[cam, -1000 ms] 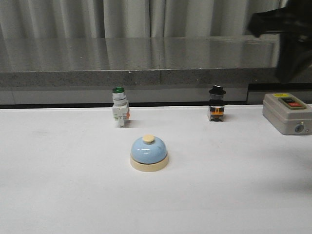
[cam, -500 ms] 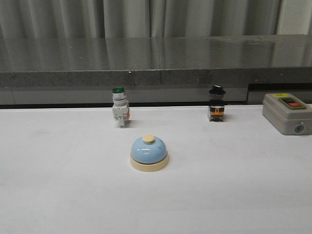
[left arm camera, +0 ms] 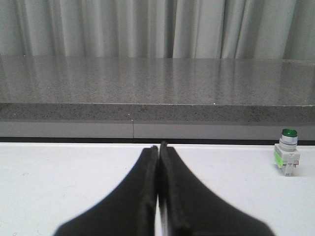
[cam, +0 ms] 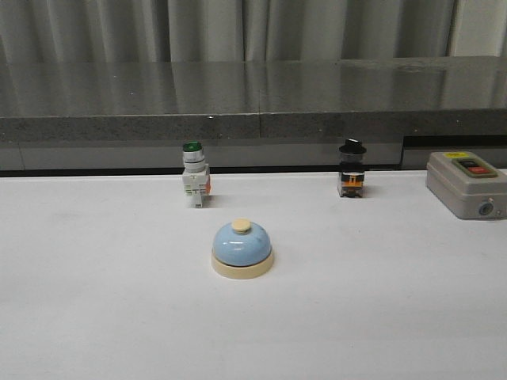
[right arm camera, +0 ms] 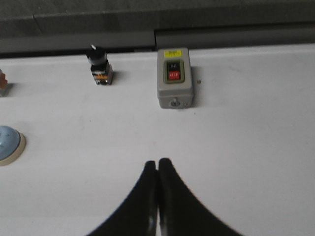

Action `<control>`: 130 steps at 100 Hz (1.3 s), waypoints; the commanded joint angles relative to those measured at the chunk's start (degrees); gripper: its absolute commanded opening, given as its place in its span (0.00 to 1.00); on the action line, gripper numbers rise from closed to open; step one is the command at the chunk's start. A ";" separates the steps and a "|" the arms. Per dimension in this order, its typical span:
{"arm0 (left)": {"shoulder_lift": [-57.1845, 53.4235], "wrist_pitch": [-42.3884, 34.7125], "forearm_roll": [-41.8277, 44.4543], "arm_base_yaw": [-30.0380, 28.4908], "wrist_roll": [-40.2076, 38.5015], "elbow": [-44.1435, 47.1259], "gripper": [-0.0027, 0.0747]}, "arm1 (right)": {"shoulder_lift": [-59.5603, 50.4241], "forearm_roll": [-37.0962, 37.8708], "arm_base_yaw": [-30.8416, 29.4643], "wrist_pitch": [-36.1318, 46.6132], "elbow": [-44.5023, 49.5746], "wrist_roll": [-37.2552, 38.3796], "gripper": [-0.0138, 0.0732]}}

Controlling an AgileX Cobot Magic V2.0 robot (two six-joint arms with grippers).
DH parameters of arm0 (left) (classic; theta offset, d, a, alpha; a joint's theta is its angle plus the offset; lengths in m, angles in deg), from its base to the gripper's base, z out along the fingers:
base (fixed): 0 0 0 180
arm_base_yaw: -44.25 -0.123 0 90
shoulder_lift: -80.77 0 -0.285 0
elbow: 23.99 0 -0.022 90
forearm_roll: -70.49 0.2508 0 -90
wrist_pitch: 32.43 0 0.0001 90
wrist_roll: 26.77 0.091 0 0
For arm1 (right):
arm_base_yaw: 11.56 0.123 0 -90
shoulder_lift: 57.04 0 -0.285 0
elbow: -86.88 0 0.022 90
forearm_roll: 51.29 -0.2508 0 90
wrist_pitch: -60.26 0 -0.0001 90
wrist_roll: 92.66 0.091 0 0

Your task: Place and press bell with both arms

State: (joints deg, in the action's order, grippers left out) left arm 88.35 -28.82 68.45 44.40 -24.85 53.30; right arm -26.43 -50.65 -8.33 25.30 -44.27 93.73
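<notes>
The bell [cam: 242,248], with a light-blue dome, cream base and cream knob, stands upright on the white table near the middle of the front view. Its edge also shows in the right wrist view [right arm camera: 9,144]. Neither arm shows in the front view. My left gripper [left arm camera: 158,147] is shut and empty above the table, well away from the bell, which is out of its view. My right gripper [right arm camera: 157,162] is shut and empty over bare table, to the right of the bell.
A green-capped white push-button switch [cam: 194,176] stands behind the bell to the left; it also shows in the left wrist view [left arm camera: 287,158]. A black-knobbed switch [cam: 352,169] and a grey box with red and green buttons [cam: 466,183] stand at the back right. A grey ledge runs behind the table.
The black right arm that showed at the top right of the front view two seconds ago has left that view. The bell has not moved.
</notes>
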 commanded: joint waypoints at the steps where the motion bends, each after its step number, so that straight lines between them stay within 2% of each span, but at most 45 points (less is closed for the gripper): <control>1: -1.79 -4.34 -0.39 0.49 -0.37 2.29 0.01 | -4.41 0.49 -0.37 7.32 1.88 0.00 0.09; 24: -1.79 -4.34 -0.39 0.49 -0.37 2.29 0.01 | -18.12 0.49 -0.37 19.68 12.94 0.00 0.09; 37: -1.79 -4.34 -0.39 0.49 -0.37 2.29 0.01 | -24.92 0.49 -0.37 21.30 17.80 0.00 0.09; 51: -1.79 -4.34 -0.39 0.49 -0.37 2.29 0.01 | -24.25 0.49 -0.36 24.80 21.32 0.00 0.09; 69: -1.79 -4.34 -0.39 0.49 -0.37 2.29 0.01 | -24.25 0.49 -0.36 39.47 29.06 0.00 0.09; 75: -1.79 -4.34 -0.39 0.49 -0.37 2.29 0.01 | -24.25 0.49 -0.36 36.61 29.08 0.00 0.09; 130: -1.79 -4.34 -0.39 0.49 -0.37 2.29 0.01 | -24.25 0.49 -0.36 36.63 29.08 0.00 0.09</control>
State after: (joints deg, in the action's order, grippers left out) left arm 88.35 -28.72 68.45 44.40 -24.85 53.30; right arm -49.82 -50.65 -8.33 56.89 -14.29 93.83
